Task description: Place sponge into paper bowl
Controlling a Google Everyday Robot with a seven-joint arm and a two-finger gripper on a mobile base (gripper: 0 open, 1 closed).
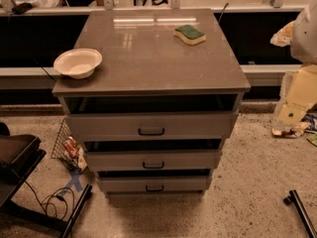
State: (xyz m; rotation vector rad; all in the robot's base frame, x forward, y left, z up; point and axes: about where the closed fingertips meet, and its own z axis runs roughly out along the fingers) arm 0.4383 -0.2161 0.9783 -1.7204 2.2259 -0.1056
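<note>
The sponge [189, 34], yellow foam with a dark green top, lies on the far right part of the grey cabinet top [148, 63]. The paper bowl [78, 62], off-white and shallow, sits upright and empty at the cabinet top's front left corner, its rim slightly over the left edge. Sponge and bowl are far apart. My gripper is in view at the right edge of the camera view.
The cabinet has three drawers, each slightly open, with dark handles [151, 131]. A white rounded shape [306, 31] fills the right edge. Litter lies on the floor at right. A wire basket [69, 148], cables and a dark stand sit at lower left.
</note>
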